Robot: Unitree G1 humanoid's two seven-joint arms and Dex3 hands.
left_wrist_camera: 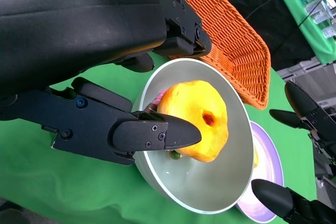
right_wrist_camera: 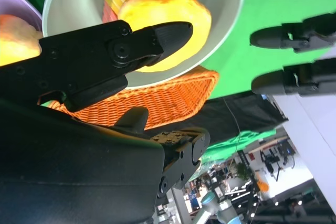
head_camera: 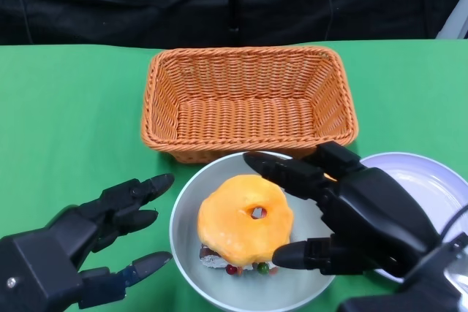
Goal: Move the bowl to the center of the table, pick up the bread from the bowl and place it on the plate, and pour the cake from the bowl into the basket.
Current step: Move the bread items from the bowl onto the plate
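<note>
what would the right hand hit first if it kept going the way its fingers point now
Most likely the bread: the right hand is open, its fingers aimed across the bowl on either side of it. Its height above the bowl is unclear, so it might pass over.

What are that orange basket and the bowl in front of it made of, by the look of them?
The basket looks like woven wicker or a plastic imitation: its walls show tight interlaced strands and a braided rim. The pictures do not settle which. The bowl looks like smooth pale grey plastic or glazed ceramic, with an even matte surface and a soft sheen along the rim in the left wrist view.
</note>
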